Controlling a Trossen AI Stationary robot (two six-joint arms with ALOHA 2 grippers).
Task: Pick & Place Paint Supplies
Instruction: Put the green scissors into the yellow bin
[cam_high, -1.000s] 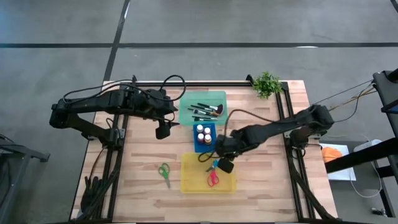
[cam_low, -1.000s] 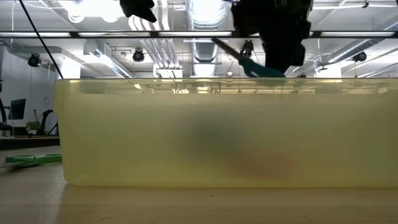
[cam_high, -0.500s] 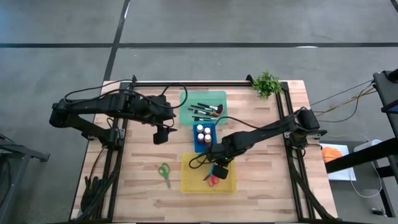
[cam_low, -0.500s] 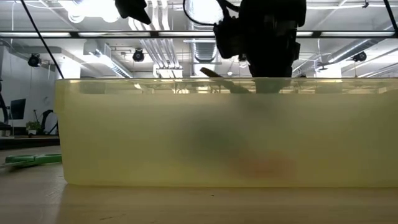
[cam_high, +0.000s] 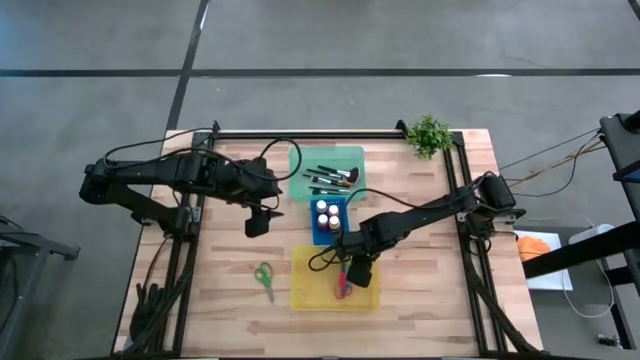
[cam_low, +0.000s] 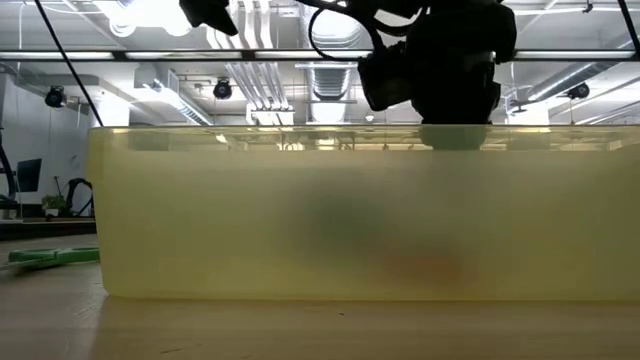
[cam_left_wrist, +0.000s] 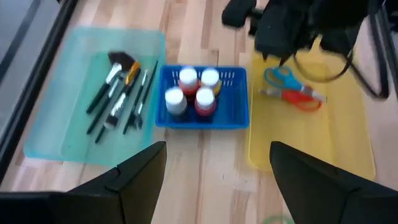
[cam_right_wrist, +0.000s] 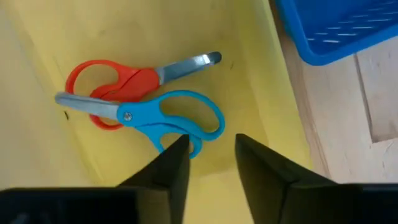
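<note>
I had the right end effector (cam_right_wrist: 210, 163) parked low over the yellow tray (cam_high: 305, 292) at the table's 6 o'clock, fingers apart and empty, blue scissors (cam_right_wrist: 163, 117) lying across the red scissors (cam_right_wrist: 127, 82) on the smooth plastic floor, probably just dropped there. Left end effector (cam_left_wrist: 211, 171) hung open around 9 o'clock. Green scissors (cam_high: 264, 277) sat on bare wood, likely next.

— Hidden in the high view? Part of the blue-handled scissors (cam_right_wrist: 163, 117), under the dark right gripper (cam_high: 358, 274).

— And low down? Only blurry smudges through the cloudy yellow plastic tray (cam_low: 350, 215). Cannot tell what lies inside.
</note>
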